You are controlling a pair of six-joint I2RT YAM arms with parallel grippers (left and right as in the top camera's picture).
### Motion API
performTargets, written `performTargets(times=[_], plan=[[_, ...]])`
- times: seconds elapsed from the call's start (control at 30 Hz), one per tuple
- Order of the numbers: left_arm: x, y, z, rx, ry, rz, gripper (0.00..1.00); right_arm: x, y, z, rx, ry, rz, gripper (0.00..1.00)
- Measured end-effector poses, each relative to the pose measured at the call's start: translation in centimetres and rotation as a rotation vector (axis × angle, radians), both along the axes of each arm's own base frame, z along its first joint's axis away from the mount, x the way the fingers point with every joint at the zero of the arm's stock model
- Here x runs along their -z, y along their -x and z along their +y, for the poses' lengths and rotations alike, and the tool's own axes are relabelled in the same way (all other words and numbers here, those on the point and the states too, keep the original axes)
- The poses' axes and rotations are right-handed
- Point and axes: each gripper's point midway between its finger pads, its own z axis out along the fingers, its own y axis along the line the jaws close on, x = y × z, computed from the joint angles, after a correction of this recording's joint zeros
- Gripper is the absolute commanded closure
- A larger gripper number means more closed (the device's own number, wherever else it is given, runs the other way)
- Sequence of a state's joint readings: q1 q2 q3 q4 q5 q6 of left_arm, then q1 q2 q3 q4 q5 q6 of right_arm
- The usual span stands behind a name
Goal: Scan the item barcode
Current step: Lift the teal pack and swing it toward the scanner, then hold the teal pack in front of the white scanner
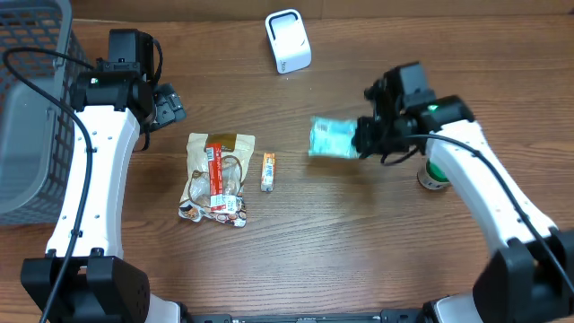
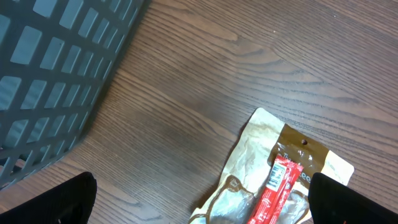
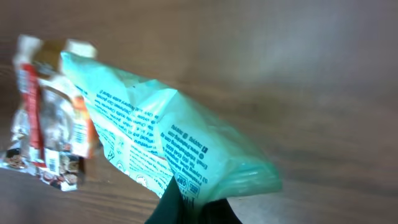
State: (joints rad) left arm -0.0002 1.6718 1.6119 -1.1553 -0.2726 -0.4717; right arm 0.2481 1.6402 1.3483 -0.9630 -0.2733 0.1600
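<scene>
Basket (image 1: 27,108) of grey mesh fills the far left edge of the table (image 1: 359,251), and just beside it the left arm reaches straight up the table from its base at the near edge, its wrist bent to the right. The left gripper (image 1: 167,106) hangs there with its fingers (image 2: 62,202) spread as wide as they go and nothing between them; its own camera looks down on bare wood and the top of a brown snack pouch (image 1: 218,177). That pouch lies flat with its long axis running up and down the table, and a small orange bar (image 1: 268,170) lies just beside it on the right, lined up the same way. A white scanner (image 1: 288,40) stands at the far edge, well apart from everything else. Right of centre is the teal packet (image 1: 334,138), its long axis running left to right and its free end pointing left toward the pouch; the small print on it faces the right wrist camera. The right gripper (image 1: 363,136) is pinched tight on the packet's right end, and the packet looks to be held above the wood. The right arm comes in from the near right corner and elbows leftward, passing a small green and white can (image 1: 436,176) that stands by its forearm.
</scene>
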Motion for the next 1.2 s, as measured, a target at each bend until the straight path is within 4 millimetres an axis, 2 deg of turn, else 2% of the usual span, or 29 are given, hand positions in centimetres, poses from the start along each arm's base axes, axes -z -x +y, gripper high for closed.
performTargets(times=[0.13,0.33,0.37,0.47,0.6,0.67,0.77,0.83,0.9,1.03,1.2], plan=[[0.0,0.0,0.0,0.0,0.0,0.0,0.0,-6.0,-2.7,-0.3,-0.04,0.035,-0.195,0.96],[0.0,0.0,0.0,0.0,0.0,0.0,0.0,-13.4,-7.3,-1.2,-0.051,0.175,-0.51,0.96],[0.0,0.0,0.0,0.0,0.0,0.0,0.0,-15.1,-8.5,-1.0,-0.055,0.211,-0.6,0.96],[0.0,0.0,0.0,0.0,0.0,0.0,0.0,-18.2,-10.4,-0.3,-0.072,0.287,-0.773,0.96],[0.0,0.0,0.0,0.0,0.0,0.0,0.0,-22.4,-12.2,1.3,-0.11,0.354,-0.99,0.96],[0.0,0.0,0.0,0.0,0.0,0.0,0.0,-23.8,-13.0,1.7,-0.134,0.394,-1.072,0.96],[0.0,0.0,0.0,0.0,0.0,0.0,0.0,-23.9,-14.9,2.2,-0.162,0.47,-1.138,0.96],[0.0,0.0,0.0,0.0,0.0,0.0,0.0,-22.5,-16.5,2.6,-0.18,0.522,-1.147,0.96],[0.0,0.0,0.0,0.0,0.0,0.0,0.0,-20.7,-18.3,3.1,-0.191,0.567,-1.153,0.96],[0.0,0.0,0.0,0.0,0.0,0.0,0.0,-15.8,-22.1,4.0,-0.201,0.659,-1.147,0.96],[0.0,0.0,0.0,0.0,0.0,0.0,0.0,-10.5,-24.9,5.0,-0.218,0.739,-1.146,0.96]])
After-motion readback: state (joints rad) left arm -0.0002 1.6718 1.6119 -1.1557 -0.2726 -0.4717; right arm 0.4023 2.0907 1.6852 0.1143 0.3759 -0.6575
